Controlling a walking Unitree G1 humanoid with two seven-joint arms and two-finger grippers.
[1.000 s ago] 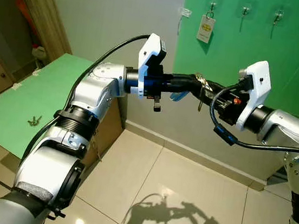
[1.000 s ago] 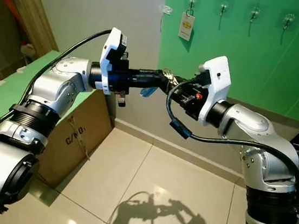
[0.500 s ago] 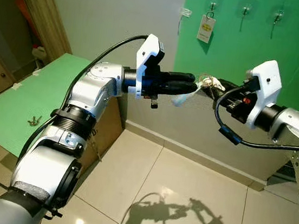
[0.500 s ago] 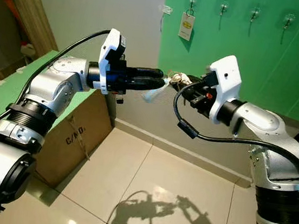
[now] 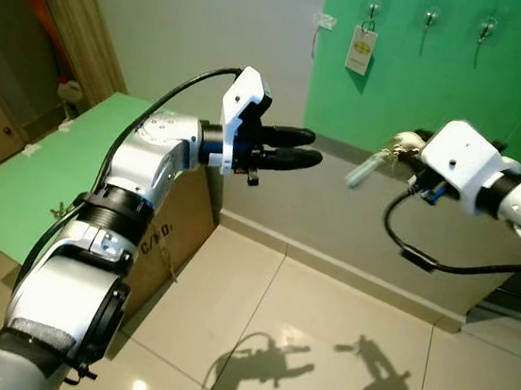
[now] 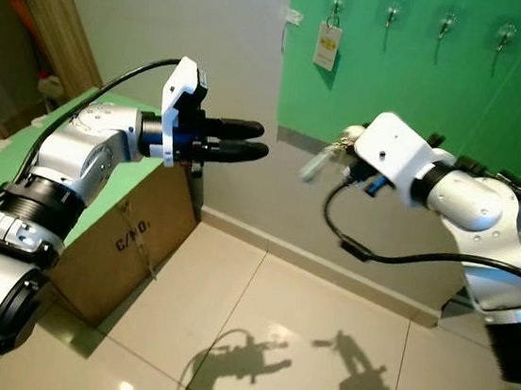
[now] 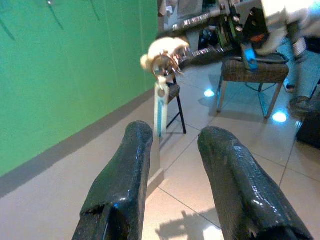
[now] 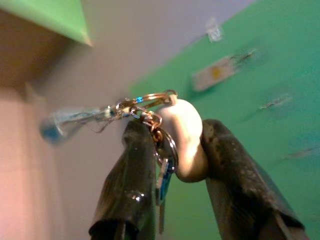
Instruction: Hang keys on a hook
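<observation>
hooks (image 5: 430,18): 4 up on my green wall | tags (image 5: 359,49): 1, on the leftmost hook | key bunches: 2, one (image 8: 150,125) pinched in my right gripper (image 8: 172,145), one (image 5: 59,211) lying on the green table (image 5: 23,194) | grippers: 2, my left (image 5: 302,148) has nothing in it | boxes (image 6: 137,232): 1 | chairs (image 7: 250,70): 2

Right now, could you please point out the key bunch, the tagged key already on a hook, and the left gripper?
key bunch (image 8: 167,127): right wrist view, its white fob.
tagged key (image 5: 359,48): left eye view, its white tag.
left gripper (image 5: 307,147): left eye view, between fingertips.
</observation>
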